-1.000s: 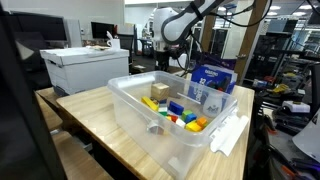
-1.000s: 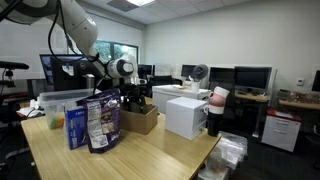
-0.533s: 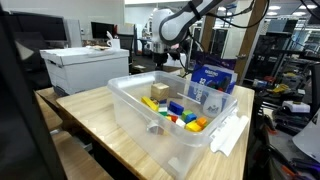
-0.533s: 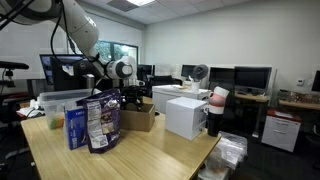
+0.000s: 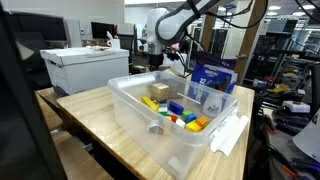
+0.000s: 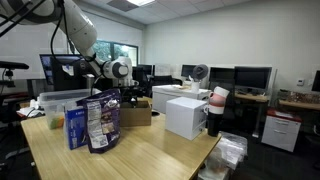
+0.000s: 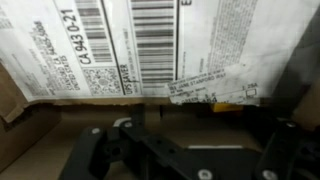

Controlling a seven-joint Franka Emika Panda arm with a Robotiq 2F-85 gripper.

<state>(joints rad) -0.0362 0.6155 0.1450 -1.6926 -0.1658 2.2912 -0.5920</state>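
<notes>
Gripper [image 7: 190,150]: jaws wide apart, nothing between them. In the wrist view I see its fingers [image 7: 95,150] at 6 o'clock, over the open cardboard box [image 7: 30,120]. The flap with the barcode labels [image 7: 150,40] fills 12 o'clock. In an exterior view the gripper [image 6: 133,97] hangs just above this box [image 6: 141,119], which sits at 3 o'clock of the snack bags [image 6: 97,122]. A clear bin [image 5: 140,115] of coloured blocks [image 5: 180,113] lies at 6 o'clock of the gripper, nearer the camera.
</notes>
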